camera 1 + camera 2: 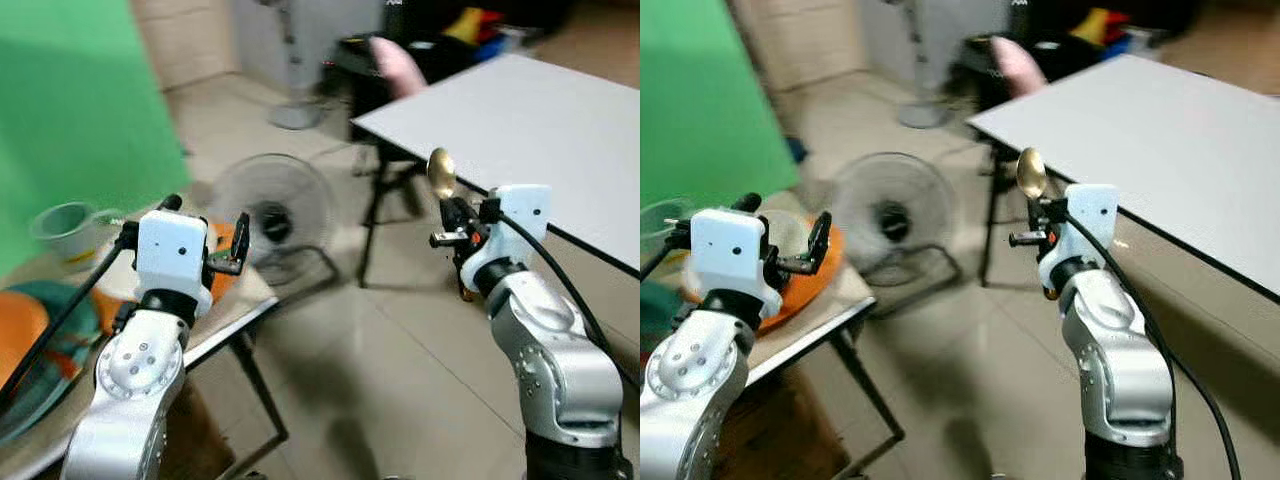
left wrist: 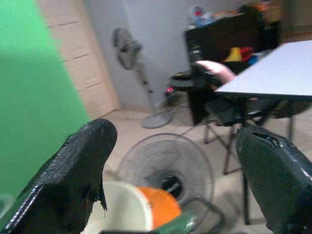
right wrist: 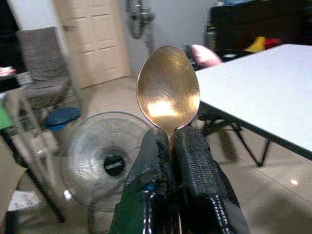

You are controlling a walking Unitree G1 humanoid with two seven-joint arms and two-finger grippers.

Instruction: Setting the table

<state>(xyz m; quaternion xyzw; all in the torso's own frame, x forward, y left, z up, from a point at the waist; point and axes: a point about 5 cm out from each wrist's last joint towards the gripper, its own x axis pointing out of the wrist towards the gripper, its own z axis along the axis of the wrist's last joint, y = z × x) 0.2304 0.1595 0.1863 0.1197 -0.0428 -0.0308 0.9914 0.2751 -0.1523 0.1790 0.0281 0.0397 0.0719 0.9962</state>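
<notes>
The right gripper (image 3: 171,141) pinches a brushed golden metal spoon (image 3: 168,87) upright between its ridged black jaws, near the flat white desk's (image 1: 540,120) edge. The left gripper (image 2: 175,165) hangs with jaws spread over a smooth orange round plate (image 1: 805,275) at the low desk's corner.

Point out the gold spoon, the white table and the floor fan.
gold spoon (image 3: 168,85): right wrist view, middle of its bowl, above the shut fingers.
white table (image 1: 540,130): left eye view, bare tabletop.
floor fan (image 1: 272,210): left eye view, front grille near the hub.
</notes>
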